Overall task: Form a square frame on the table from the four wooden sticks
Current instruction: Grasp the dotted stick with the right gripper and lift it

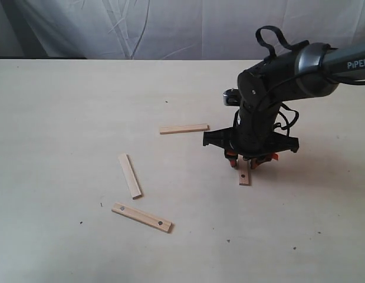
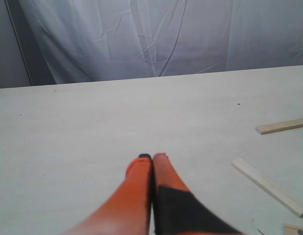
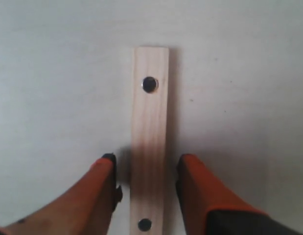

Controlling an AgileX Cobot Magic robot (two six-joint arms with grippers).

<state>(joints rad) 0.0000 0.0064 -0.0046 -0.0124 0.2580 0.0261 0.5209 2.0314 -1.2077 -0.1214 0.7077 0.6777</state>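
Observation:
Four wooden sticks lie apart on the table, forming no square frame. One stick lies crosswise near the middle. A second lies slanted to the left. A third, with two dark holes, lies in front. The fourth stick, also holed, lies flat under my right gripper. That gripper is open, with a finger on each side of the stick and a gap to both. My left gripper is shut on nothing above bare table and is out of the exterior view.
A wrinkled grey-white cloth hangs behind the table's far edge. In the left wrist view three sticks lie off to one side of the shut fingers. Small dark specks dot the tabletop.

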